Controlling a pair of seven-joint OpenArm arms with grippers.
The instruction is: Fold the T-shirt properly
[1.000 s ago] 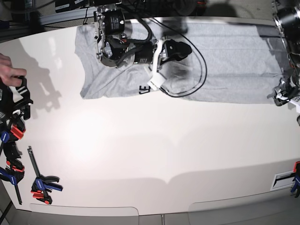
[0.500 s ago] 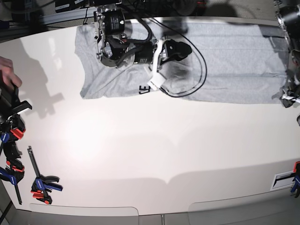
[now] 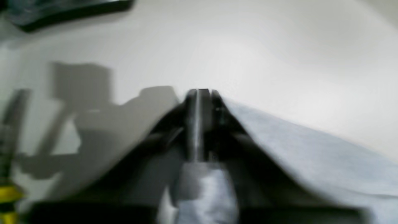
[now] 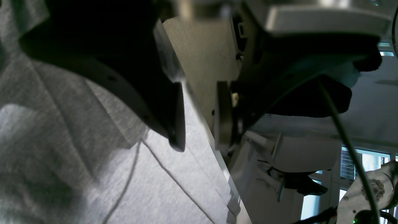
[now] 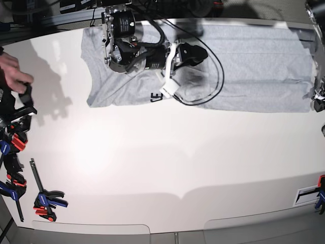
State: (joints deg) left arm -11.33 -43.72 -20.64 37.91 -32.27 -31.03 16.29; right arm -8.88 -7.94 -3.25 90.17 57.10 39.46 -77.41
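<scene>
The light grey T-shirt (image 5: 254, 61) lies spread along the table's far edge, with a bit of black lettering (image 5: 156, 97) showing at its near hem. My right arm hangs above the shirt's left half. Its gripper (image 5: 170, 87) is open, and in the right wrist view the fingers (image 4: 177, 124) stand apart over the cloth (image 4: 77, 155) with nothing between them. My left gripper (image 5: 319, 97) is at the shirt's right end, half out of frame. In the blurred left wrist view it (image 3: 200, 102) is shut on the shirt, and cloth (image 3: 311, 155) slopes down from it.
A black cable (image 5: 219, 71) loops over the shirt beside the right arm. Several clamps (image 5: 45, 199) lie at the white table's (image 5: 177, 162) left edge, where a person's hand (image 5: 12, 71) reaches in. A label plate (image 5: 307, 195) sits near the right front corner.
My left gripper moved right toward the frame's edge and the shirt's right hem corner followed it. The person's hand at the left shifted. The right arm stayed still.
</scene>
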